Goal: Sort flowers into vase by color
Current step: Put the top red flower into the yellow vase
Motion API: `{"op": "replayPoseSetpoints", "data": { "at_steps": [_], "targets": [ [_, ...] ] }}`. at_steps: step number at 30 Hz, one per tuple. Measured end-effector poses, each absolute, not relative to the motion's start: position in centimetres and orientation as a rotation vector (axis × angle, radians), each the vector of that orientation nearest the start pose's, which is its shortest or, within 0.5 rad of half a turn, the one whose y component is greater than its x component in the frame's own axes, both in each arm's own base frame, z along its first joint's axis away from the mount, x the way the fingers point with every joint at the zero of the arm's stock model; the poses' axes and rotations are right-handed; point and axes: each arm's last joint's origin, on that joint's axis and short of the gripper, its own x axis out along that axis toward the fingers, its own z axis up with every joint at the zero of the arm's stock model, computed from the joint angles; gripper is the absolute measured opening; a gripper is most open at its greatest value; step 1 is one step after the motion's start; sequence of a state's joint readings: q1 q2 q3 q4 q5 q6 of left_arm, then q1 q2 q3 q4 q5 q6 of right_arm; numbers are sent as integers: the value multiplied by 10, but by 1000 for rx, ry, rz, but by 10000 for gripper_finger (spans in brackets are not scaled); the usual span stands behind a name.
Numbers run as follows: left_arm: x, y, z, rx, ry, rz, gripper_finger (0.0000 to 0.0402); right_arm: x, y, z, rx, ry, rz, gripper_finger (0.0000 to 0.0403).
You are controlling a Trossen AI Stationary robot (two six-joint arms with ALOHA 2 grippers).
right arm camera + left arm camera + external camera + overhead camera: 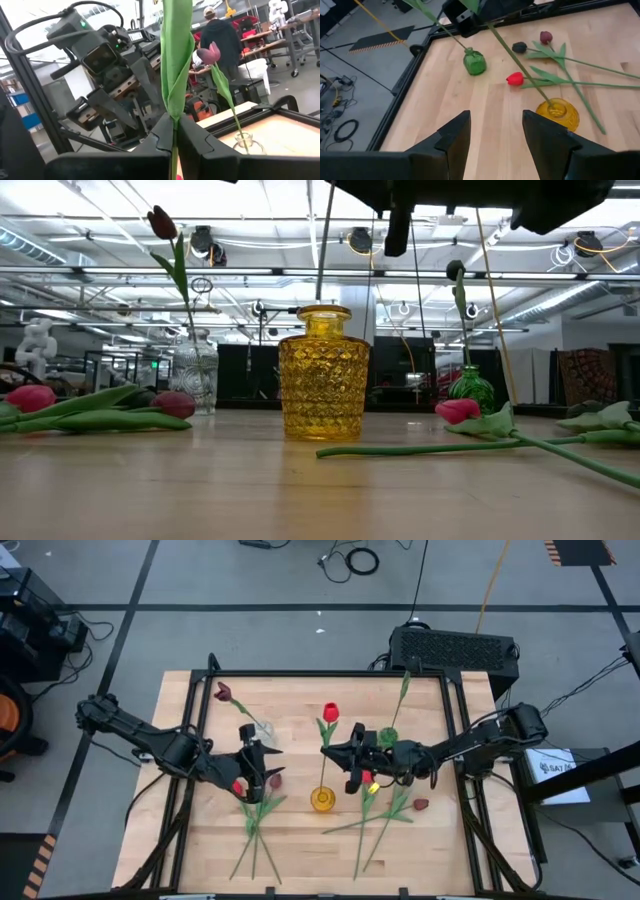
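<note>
Robotics lab: workbenches [280, 42], ceiling strip lights [90, 240]

Nine flowers [330, 712] (mixed reds), three vases [321, 799]

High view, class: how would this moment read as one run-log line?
right gripper: shut on red tulip, stem in yellow vase | left gripper: open, empty | loose tulips: on table

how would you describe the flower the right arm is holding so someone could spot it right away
Start at the yellow glass vase near the middle of the wooden table. A long green stem rises from its mouth to a bright red tulip, pinched in the right gripper's shut fingers. Unlike the other flowers, which lie flat or sit in the clear or green vases, it alone stands in the yellow one.
</note>
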State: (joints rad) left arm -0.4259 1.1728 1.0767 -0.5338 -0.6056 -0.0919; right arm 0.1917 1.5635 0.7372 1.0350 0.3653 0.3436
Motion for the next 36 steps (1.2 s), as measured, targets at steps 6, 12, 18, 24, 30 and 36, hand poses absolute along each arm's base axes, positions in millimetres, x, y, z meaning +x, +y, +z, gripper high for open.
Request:
{"op": "replayPoseSetpoints", "data": {
  "at_steps": [6, 12, 18, 24, 30, 36],
  "targets": [
    [227, -85, 329, 219, 535, 198, 187, 318, 53, 244, 393, -189, -139, 4],
    [227, -85, 330, 219, 534, 198, 187, 318, 54, 239, 377, -136, -146, 4],
    [228, -86, 332, 204, 508, 198, 187, 320, 60, 231, 345, -114, -166, 20],
    [228, -86, 332, 206, 508, 198, 187, 324, 64, 220, 357, -98, -181, 63],
    [228, -85, 331, 209, 515, 198, 187, 327, 64, 213, 366, -71, -191, 116],
    [228, -85, 330, 213, 523, 198, 187, 324, 63, 217, 361, -56, -190, 170]
  ]
}}
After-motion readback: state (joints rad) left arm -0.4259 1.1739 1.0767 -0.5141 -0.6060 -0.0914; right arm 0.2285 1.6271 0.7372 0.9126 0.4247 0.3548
